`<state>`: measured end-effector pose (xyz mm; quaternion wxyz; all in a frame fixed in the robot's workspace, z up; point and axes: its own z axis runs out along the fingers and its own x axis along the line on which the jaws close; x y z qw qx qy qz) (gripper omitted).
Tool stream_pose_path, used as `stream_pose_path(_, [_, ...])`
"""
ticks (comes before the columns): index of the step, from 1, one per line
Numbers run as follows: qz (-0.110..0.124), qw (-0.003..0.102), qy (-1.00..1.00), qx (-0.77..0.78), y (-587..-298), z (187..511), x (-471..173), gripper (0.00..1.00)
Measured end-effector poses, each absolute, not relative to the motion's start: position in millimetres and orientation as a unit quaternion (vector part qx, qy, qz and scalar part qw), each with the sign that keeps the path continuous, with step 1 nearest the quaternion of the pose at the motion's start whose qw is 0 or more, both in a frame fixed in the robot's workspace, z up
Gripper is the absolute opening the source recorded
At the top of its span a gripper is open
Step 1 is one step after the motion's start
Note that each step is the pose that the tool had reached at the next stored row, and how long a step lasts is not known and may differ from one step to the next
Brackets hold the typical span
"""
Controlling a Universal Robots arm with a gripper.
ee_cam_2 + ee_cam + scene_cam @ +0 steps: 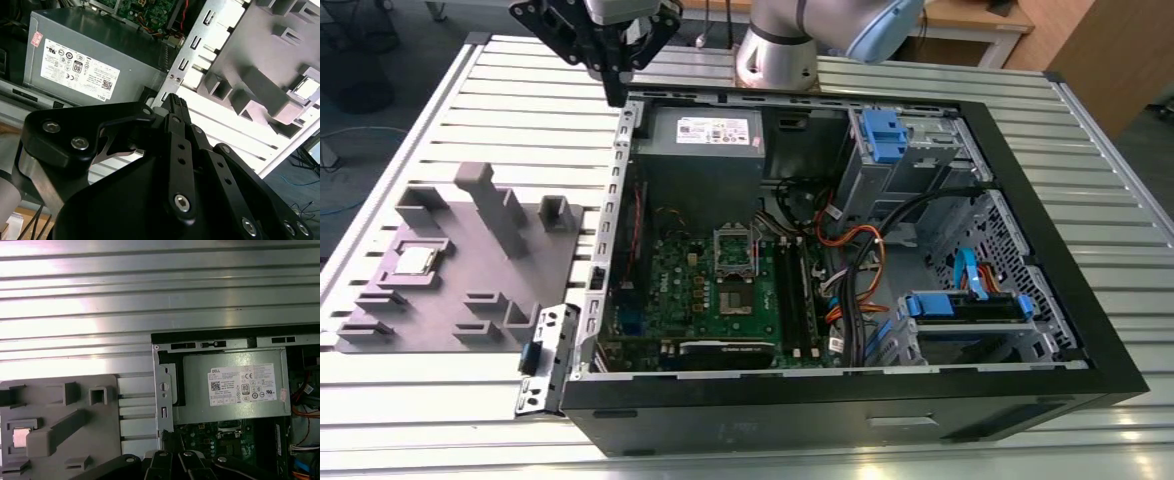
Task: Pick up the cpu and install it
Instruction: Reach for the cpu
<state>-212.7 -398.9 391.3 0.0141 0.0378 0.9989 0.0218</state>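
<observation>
Currently the claw [611, 92], closed on nothing, hangs at the edge of the open computer case [854, 420] by the power supply [700, 155]. In the exterior view the cpu [414, 260] lies well apart at about 7 o'clock from it, in a pocket of the grey moulded tray [574, 270] on the counter [454, 100].

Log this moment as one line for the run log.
tool: shut, empty, near computer case corner | cpu: in grey tray, untouched | pick: not yet done

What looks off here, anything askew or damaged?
Only a metal bracket: it lies tilted between the grey tray and the case, seemingly loose. The cpu sits flat in its tray pocket.
</observation>
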Motion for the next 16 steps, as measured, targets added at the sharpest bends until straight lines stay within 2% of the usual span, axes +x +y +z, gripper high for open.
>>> stream_pose_path(16, [0.022, 0.014, 0.999, 0.038, -399, 391, -239, 0.11])
